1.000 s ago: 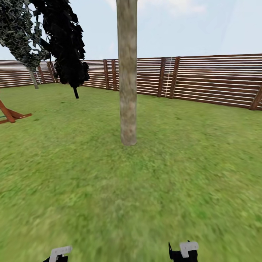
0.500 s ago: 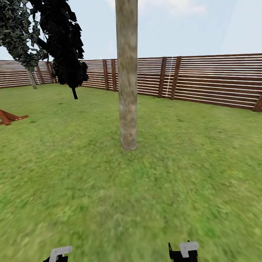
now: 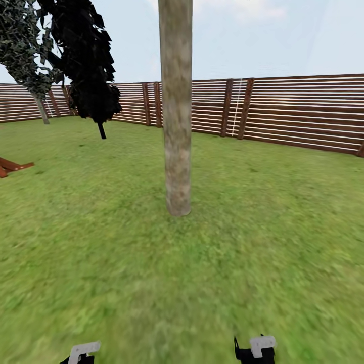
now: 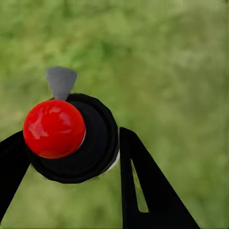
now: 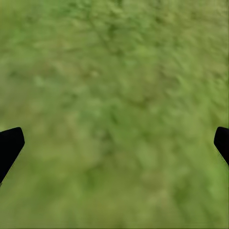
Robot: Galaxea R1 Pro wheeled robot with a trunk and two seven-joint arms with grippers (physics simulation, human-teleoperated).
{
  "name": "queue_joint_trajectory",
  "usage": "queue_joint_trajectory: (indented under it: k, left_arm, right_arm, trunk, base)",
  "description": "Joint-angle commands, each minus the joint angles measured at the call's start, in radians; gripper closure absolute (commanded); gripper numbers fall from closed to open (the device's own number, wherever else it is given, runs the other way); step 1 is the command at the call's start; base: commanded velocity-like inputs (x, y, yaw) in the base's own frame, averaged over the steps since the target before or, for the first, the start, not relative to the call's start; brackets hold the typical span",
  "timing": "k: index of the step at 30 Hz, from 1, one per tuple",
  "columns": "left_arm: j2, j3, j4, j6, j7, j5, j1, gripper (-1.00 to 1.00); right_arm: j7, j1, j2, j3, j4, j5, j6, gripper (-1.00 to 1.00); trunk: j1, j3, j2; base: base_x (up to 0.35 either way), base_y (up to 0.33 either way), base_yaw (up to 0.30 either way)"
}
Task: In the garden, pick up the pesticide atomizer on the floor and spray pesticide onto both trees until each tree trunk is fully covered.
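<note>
The tree trunk (image 3: 176, 106) stands upright in the middle of the lawn (image 3: 253, 242), straight ahead of the robot, and its mottled beige-grey bark looks bare; I cannot make out white specks on it. Behind the trunk runs the brown slat fence (image 3: 298, 111). To the left of the trunk, further back near the fence, hangs a dark tree (image 3: 86, 65), and low at the far left a red-brown wooden beam (image 3: 12, 166) lies on the grass. The left gripper (image 4: 71, 157) is clamped on the pesticide atomizer (image 4: 71, 138): its black fingers (image 4: 143, 186) press both sides of the black round cap with the red knob and a grey nozzle tip. The right gripper (image 5: 114, 143) has its fingers far apart, with only grass between them.
</note>
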Motion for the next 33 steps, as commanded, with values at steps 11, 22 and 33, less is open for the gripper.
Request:
queue_joint_trajectory:
  k: [11, 22, 33]
  left_arm:
    - [-0.001, 0.008, 0.001, -0.004, -0.001, -0.011, -0.001, 1.00]
    - [0.000, 0.008, 0.001, -0.004, -0.001, -0.011, -0.001, 1.00]
    - [0.000, 0.008, 0.001, -0.004, -0.001, -0.011, -0.001, 1.00]
  right_arm:
    - [-0.010, -0.001, 0.000, 0.004, 0.002, 0.008, 0.000, -1.00]
    - [-0.010, -0.001, 0.000, 0.004, 0.001, 0.008, 0.000, -1.00]
    - [-0.010, -0.001, 0.000, 0.004, 0.001, 0.008, 0.000, -1.00]
  trunk:
    - [0.000, -0.001, 0.000]
    - [0.000, -0.001, 0.000]
    - [0.000, -0.001, 0.000]
  base:
    - [0.339, 0.000, 0.000]
    - [0.339, 0.000, 0.000]
    - [0.326, -0.067, 0.000]
